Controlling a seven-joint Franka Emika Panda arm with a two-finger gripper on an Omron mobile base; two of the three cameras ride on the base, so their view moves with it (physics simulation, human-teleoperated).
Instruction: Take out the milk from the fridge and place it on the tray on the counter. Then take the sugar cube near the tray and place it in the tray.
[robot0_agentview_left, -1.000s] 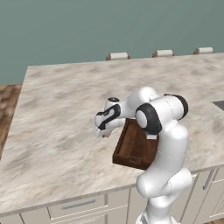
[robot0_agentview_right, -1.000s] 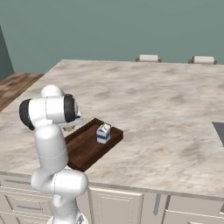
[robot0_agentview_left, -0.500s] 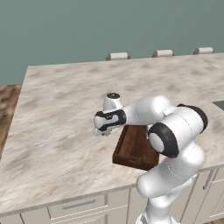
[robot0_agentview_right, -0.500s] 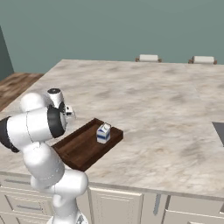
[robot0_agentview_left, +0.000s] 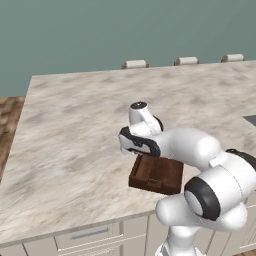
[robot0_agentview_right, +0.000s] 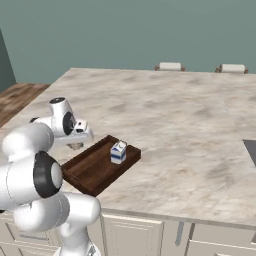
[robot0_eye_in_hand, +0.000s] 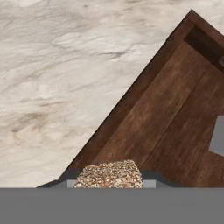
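The dark-brown tray (robot0_agentview_right: 92, 172) lies on the marbled counter (robot0_agentview_right: 175, 115) near its front edge, and the milk (robot0_agentview_right: 118, 152) stands upright in its far end. My gripper (robot0_agentview_right: 76, 145) hangs at the tray's left rim, low over the counter. In the hand view the gripper (robot0_eye_in_hand: 109, 180) is shut on the speckled tan sugar cube (robot0_eye_in_hand: 109, 172), right over the tray's rim (robot0_eye_in_hand: 118, 118). From the left base view my arm covers much of the tray (robot0_agentview_left: 156, 176), with the gripper (robot0_agentview_left: 129, 146) at its left end. The fridge is out of view.
Pale chair backs (robot0_agentview_left: 135, 64) (robot0_agentview_right: 170, 66) line the counter's far edge. A dark inset (robot0_agentview_right: 251, 150) sits at the counter's right edge. Cream drawers (robot0_agentview_left: 90, 235) run below the front edge. Wooden floor (robot0_agentview_left: 7, 115) shows at the left.
The arm's elbow has swung down and to the side while the hand stayed at the tray's left rim. The jaws have drawn a little tighter on the sugar cube.
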